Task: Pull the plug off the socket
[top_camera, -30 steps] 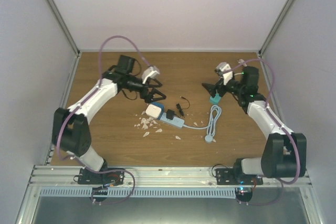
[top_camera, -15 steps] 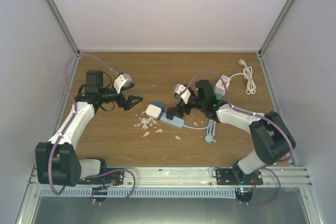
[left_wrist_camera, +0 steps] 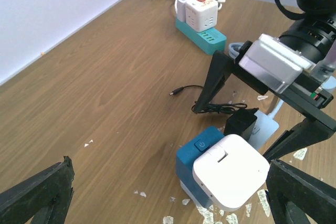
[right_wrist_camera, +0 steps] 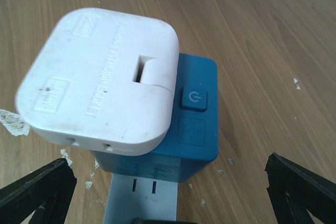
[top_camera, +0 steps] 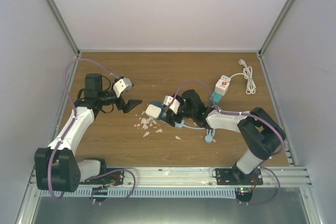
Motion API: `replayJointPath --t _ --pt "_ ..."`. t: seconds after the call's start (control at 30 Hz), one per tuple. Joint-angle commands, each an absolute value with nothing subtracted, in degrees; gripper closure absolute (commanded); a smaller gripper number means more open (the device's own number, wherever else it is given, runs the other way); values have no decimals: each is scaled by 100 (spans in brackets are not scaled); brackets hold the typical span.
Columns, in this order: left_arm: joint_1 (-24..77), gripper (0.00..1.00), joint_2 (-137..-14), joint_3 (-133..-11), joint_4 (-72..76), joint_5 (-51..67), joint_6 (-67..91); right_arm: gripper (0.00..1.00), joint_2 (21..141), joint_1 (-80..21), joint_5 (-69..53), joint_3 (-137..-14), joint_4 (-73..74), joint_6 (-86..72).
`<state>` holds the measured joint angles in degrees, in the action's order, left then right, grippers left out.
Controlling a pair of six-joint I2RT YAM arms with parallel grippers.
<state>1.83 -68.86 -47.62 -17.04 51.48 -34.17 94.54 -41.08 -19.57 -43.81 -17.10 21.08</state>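
- Since a second ago, we have swung the right gripper [right_wrist_camera: 168, 195] from the table's [top_camera: 157, 72] right side over to the white plug [right_wrist_camera: 100, 77], and the left gripper [top_camera: 135, 103] has backed off leftward.
- Both pairs of jaws stand wide apart, holding nothing.
- The plug sits in the blue socket [right_wrist_camera: 184, 135] mid-table, with bare wood beyond.
- We cannot read the plug's raised lettering; the socket's button [right_wrist_camera: 193, 98] bears a power symbol.

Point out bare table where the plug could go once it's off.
Bare wood runs along the back of the table, between the left gripper and the teal power strip. The near edge in front of the white scraps is bare too. The middle is crowded: white plug, right gripper, coiled cable.
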Motion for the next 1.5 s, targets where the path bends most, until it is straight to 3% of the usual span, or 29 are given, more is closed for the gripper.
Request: replayJointPath --t 0.0,0.2,0.43,0.73,1.0,1.47 --pt "141 1 -6896 -4711 -1598 5241 -4191 0 9708 -4216 -1725 -4627 -1899 1983" --pt "141 1 -6933 -4576 -1686 5288 -4912 1 9953 -4245 -1748 -4784 -1929 1806" --pt "141 1 -6941 -4357 -1481 5271 -5347 9 10195 -4296 -1670 -4933 -1949 1677" --pt "192 1 -6930 -3887 -1315 5647 -6446 32 10200 -4297 -1762 -4837 -2096 1835" --pt "361 3 -6991 -3488 -525 5864 -6854 46 9966 -4298 -1974 -4477 -1987 2493" --pt "2037 3 -7218 -3029 285 4104 -7743 56 9577 -3791 -2882 -4032 -1566 2923"
